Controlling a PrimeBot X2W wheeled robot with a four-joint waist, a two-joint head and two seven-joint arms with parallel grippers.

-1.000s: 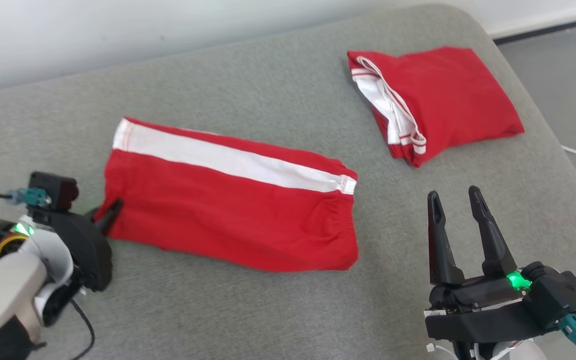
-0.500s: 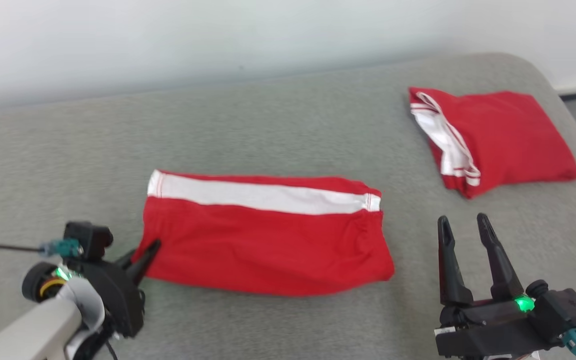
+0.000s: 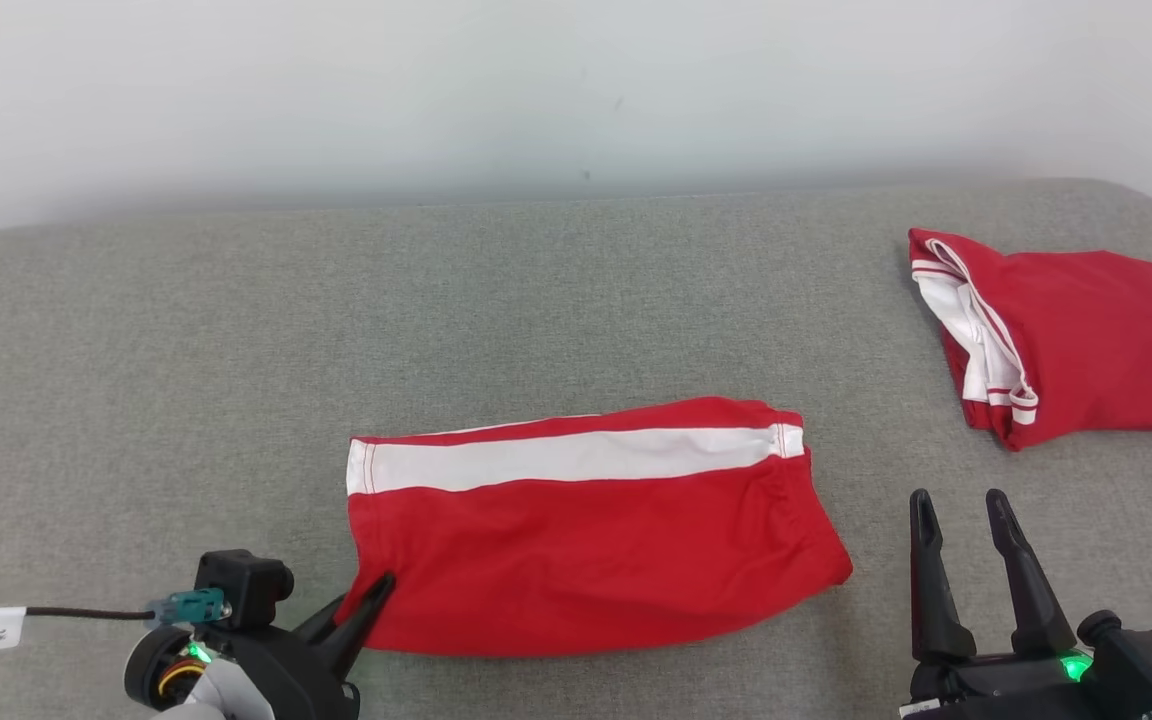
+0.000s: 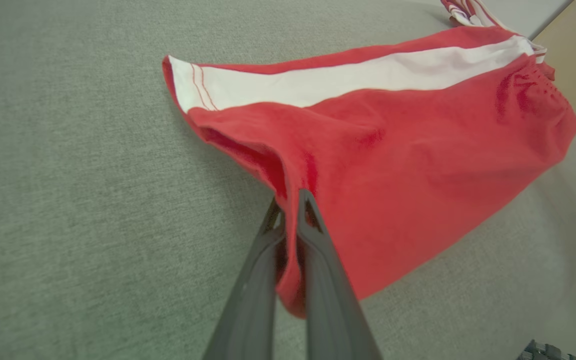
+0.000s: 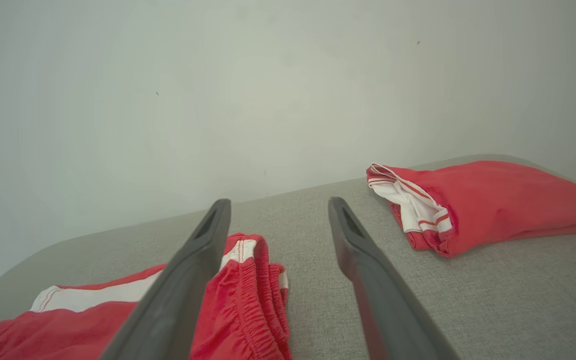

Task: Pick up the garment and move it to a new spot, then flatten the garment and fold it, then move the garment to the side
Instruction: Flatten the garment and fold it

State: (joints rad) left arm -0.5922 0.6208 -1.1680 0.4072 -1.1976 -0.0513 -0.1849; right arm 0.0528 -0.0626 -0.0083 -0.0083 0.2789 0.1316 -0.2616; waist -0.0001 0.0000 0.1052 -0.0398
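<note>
Down in the lower middle of the head view, the shorts (image 3: 586, 540) lie mostly flat on the grey woven cushion (image 3: 536, 300). They are a soft red oblong with a broad white stripe along the upper edge and a puckered elastic waistband at the right end. At the lower left, the left gripper (image 3: 384, 585) has its two dark tapered fingers pressed together on the shorts' lower-left corner. In the left wrist view the left gripper (image 4: 288, 197) pinches a fold of red cloth, and the hem beside it rises in a small ridge. At the lower right, the right gripper (image 3: 958, 497) holds its slim fingers apart with nothing between them, near the waistband end. A second red garment (image 3: 1086, 340), folded into a plump square with white trim showing, lies at the right edge. A pale smooth wall (image 3: 536, 90) runs behind the cushion.
</note>
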